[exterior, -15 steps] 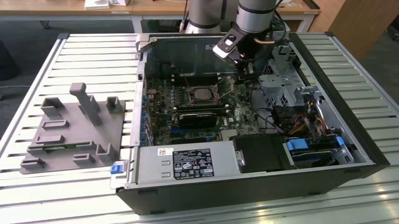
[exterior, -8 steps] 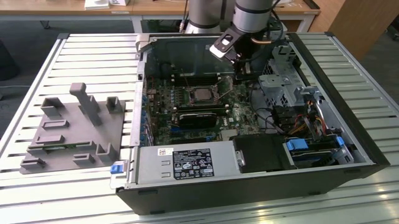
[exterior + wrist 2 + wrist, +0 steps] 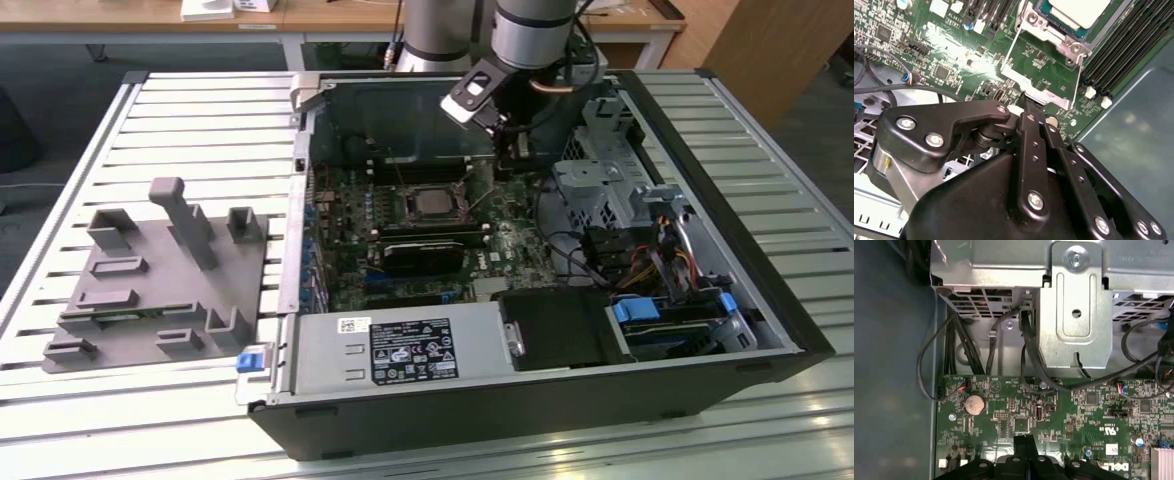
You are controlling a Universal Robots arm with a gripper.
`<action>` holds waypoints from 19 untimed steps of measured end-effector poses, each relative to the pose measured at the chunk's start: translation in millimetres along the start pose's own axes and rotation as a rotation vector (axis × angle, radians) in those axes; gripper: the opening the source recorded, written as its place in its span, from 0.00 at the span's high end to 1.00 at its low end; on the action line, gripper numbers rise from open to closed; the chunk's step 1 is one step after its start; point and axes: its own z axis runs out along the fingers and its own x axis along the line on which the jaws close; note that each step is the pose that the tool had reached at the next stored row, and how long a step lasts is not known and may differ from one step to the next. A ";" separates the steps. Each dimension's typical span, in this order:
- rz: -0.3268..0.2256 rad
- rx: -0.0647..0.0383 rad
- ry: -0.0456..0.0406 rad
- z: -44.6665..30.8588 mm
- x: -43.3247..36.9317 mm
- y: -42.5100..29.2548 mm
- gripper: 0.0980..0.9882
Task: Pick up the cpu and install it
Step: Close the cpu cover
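The cpu (image 3: 1080, 10) lies in its socket on the green motherboard (image 3: 949, 55), silvery top up; in the exterior view it is a light grey square (image 3: 430, 203) in the middle of the open computer case (image 3: 747, 300). The socket's metal retention frame (image 3: 1046, 80) is swung open away from the chip. My gripper (image 3: 1027, 102) reaches down into the case just beyond the socket (image 3: 509, 160). Its black fingers (image 3: 1032, 135) are pressed together with nothing seen between them, and the tip touches the outer edge of that frame. In the first wrist view the fingertips (image 3: 1024, 442) hover over the board.
A grey plastic fixture (image 3: 160, 275) with upright posts sits on the slatted table (image 3: 200, 110) at the exterior view's left. Inside the case are a black module (image 3: 424, 255), the power supply (image 3: 400, 350), a metal drive cage (image 3: 1074, 305) and loose cables (image 3: 1029, 365).
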 end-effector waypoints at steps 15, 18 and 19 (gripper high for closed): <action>0.000 0.007 0.0007 -1.0 0.7 -22.0 0.99; 0.000 0.007 0.0008 -0.9 0.7 -27.1 0.99; 0.000 0.007 0.0007 -0.8 0.7 -28.4 0.99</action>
